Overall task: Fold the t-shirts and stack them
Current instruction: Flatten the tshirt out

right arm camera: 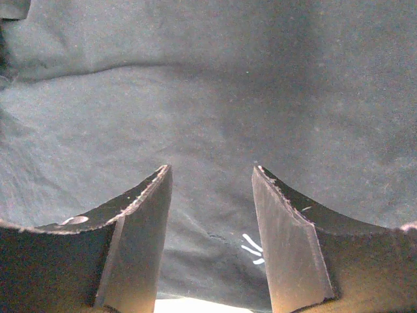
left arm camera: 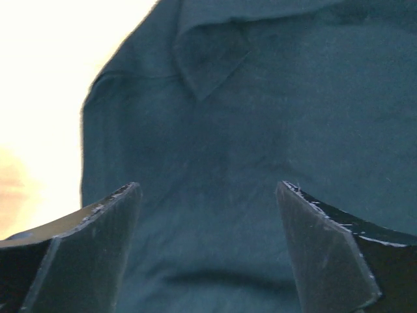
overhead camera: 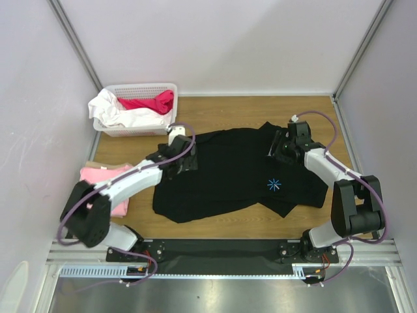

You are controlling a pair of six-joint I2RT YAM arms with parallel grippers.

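Observation:
A large black t-shirt point(overhead camera: 228, 173) lies spread on the wooden table, its pale-blue starburst mark point(overhead camera: 274, 184) toward the right. A light pink shirt point(overhead camera: 104, 177) lies folded at the table's left edge, partly under the left arm. My left gripper point(overhead camera: 181, 158) is open over the black shirt's left part; the left wrist view shows dark cloth point(left arm camera: 247, 130) between its spread fingers point(left arm camera: 104, 235). My right gripper point(overhead camera: 276, 149) is open over the shirt's upper right; the right wrist view shows black cloth point(right arm camera: 208, 98) and part of the white mark point(right arm camera: 252, 249) between its fingers point(right arm camera: 140, 228).
A white basket point(overhead camera: 107, 125) at the back left holds white and magenta clothes point(overhead camera: 146, 104). Bare wood shows behind the shirt and along the front edge point(overhead camera: 221, 225). Grey walls enclose the table on three sides.

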